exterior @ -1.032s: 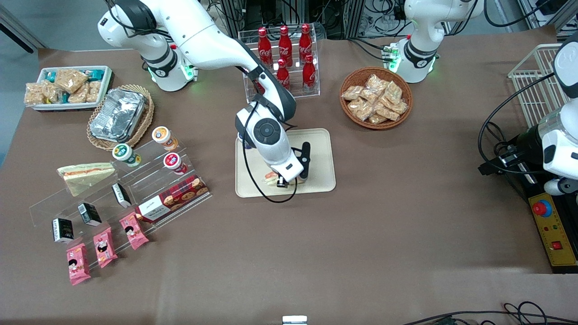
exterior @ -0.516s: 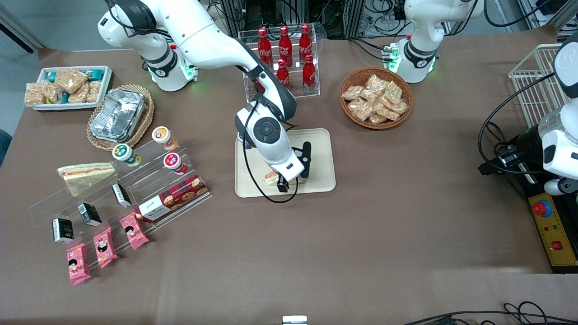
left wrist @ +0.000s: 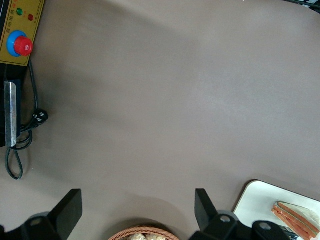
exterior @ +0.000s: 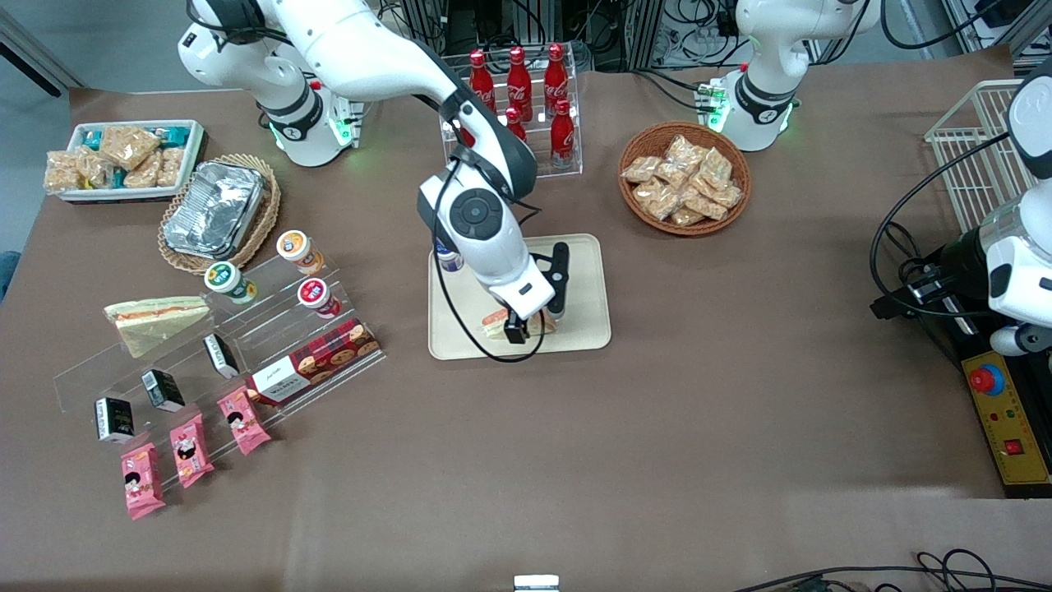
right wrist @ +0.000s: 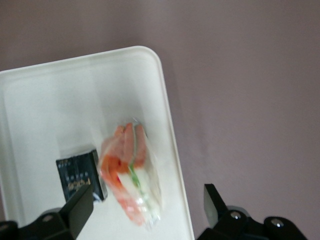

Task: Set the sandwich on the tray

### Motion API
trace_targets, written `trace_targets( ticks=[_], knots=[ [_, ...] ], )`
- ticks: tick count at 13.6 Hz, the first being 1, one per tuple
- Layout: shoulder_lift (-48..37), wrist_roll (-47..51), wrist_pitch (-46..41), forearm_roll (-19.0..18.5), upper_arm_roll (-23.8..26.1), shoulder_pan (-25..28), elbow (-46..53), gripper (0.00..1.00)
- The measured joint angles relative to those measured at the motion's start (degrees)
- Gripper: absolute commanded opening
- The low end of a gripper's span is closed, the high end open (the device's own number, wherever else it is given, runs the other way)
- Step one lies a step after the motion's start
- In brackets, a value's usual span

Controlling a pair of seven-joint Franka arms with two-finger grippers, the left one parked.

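On the brown bench (exterior: 657, 411) lies the cream tray (exterior: 583, 271), and the wrapped sandwich (right wrist: 131, 172) rests on it close to the rim nearest the front camera, with the tool (right wrist: 145, 210) rising well above it, fingers spread and clear of the wrap.

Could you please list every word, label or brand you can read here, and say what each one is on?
"Coca-Cola": white script on the red bottles in the clear rack.
Cookie box: white label, too small to read.
Pink snack packs, black cartons, cup lids: print unreadable.
Sandwich on the tray, under the gripper: no readable text.
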Motion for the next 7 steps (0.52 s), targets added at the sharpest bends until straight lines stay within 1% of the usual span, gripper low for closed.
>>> trace_targets(
  ticks=[3,7],
  knots=[
    [-3.3,0.2,-2.8,0.0,-0.9,-2.7,0.0,0.99],
    [-6.1,0.2,-9.7,0.0,-1.3,-9.8,0.1,0.99]
  ],
)
